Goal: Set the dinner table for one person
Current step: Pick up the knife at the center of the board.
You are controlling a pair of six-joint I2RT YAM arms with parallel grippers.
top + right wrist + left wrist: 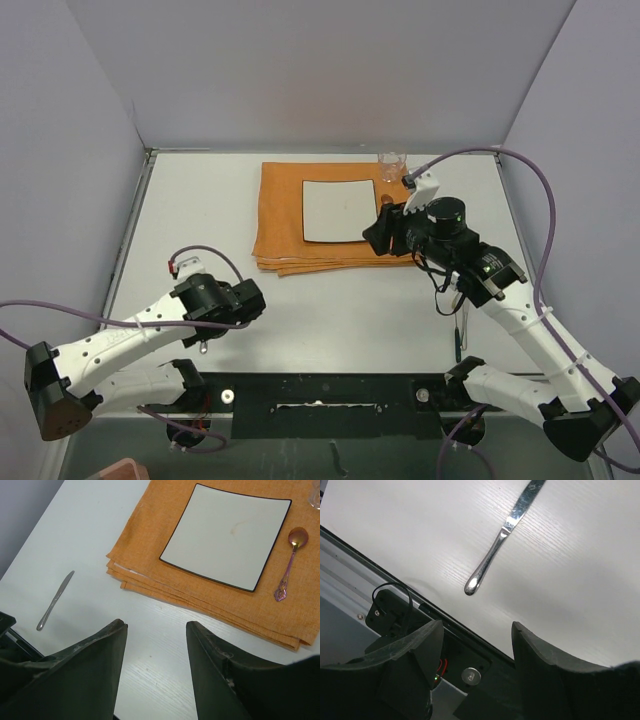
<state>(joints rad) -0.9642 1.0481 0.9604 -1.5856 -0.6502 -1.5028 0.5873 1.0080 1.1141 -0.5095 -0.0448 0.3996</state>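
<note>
Left hand (477,630) is open and empty, near the knife (500,537) on the bare bench (570,580). Right hand (156,627) is open too, holding nothing. Plate (227,532) and spoon (290,562) sit on the cloth (150,545), glass (392,165) at its far corner. Knife's left to place, maybe that dark utensil (459,338) too. Plate's bare; glass looks empty, hard to say.

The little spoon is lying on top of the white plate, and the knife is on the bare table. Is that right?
Not quite. The spoon isn't on the plate. It lies beside the plate on the orange cloth, as the right wrist view shows. The knife is indeed on the bare dinner table.
</note>
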